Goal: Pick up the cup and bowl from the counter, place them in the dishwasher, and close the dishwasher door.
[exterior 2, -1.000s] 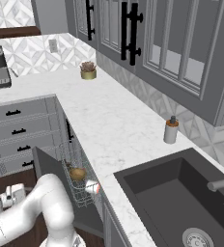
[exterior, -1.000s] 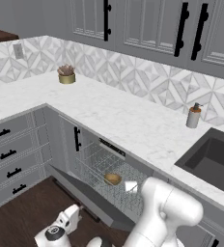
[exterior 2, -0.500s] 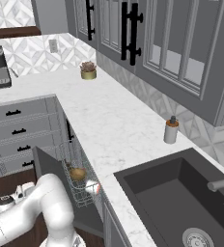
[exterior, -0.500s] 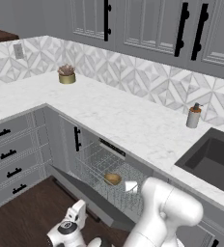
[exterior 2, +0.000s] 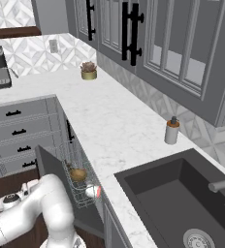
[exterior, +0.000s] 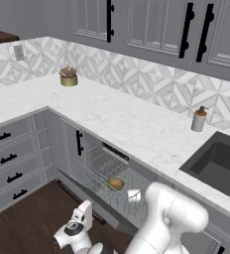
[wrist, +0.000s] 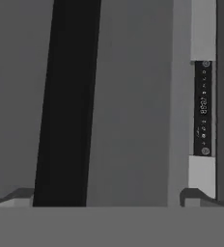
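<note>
Left base view: the bowl [exterior: 115,184] and the cup [exterior: 134,195] sit side by side in the wire rack [exterior: 107,171] of the open dishwasher [exterior: 118,154], under the long front edge of the worktop [exterior: 122,124], so both loading steps look done and only the shutting of the dishwasher door [exterior: 80,197] appears left. The door hangs down toward the dark floor [exterior: 23,228], its far edge near the robot's wrist. The white arm folds low from the lower right, elbow raised beside the rack, forearm reaching down and left, with the claw [exterior: 85,212] just short of the door's underside. The right base view has the bowl [exterior 2: 77,174] and cup [exterior 2: 93,192] in the rack with the door [exterior 2: 54,169] beside them. In the hand view the claw [wrist: 111,198] faces the flat grey door panel [wrist: 133,96] up close, its black bar handle [wrist: 68,101] running lengthwise between the two fingertips [wrist: 17,197], which stand wide apart and hold nothing. On the worktop a soap dispenser [exterior: 199,119] stands near the sink [exterior: 216,161] and a plant pot [exterior: 68,77] near the back wall.
</note>
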You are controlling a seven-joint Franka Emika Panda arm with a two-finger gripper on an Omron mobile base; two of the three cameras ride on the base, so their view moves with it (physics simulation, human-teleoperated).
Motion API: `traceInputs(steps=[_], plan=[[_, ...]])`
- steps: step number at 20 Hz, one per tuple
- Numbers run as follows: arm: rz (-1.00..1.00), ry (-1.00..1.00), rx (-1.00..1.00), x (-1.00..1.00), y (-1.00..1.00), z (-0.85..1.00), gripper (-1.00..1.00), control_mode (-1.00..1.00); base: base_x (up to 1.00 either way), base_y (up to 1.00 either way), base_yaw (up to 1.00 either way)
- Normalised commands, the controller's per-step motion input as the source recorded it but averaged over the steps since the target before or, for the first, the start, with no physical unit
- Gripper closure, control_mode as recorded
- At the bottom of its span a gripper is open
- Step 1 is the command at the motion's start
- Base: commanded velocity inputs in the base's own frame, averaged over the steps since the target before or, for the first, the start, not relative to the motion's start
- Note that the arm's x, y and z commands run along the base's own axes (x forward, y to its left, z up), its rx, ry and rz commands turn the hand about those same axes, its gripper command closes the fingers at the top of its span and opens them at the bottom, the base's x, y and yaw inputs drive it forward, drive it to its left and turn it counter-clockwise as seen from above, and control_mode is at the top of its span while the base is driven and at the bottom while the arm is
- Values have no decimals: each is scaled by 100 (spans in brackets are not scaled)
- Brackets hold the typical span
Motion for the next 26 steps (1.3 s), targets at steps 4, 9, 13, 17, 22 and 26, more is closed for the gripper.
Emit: traceInputs(steps=[4, 9, 13, 17, 22, 26], plan=[[-23, -21, -33, 90, -76, 0, -100, -100, 0, 0, 0], [-25, -21, -35, 81, -85, 0, -100, -100, 0, 0, 0], [-23, -19, -30, 77, -90, -11, -100, -100, 0, 0, 0], [-17, -14, -21, 77, -91, -28, -100, -100, 0, 0, 0], [-10, -7, -10, 70, -89, -39, -100, -100, 0, 0, 0], [-6, -7, -8, 56, -84, -41, -100, -100, 0, 0, 0]])
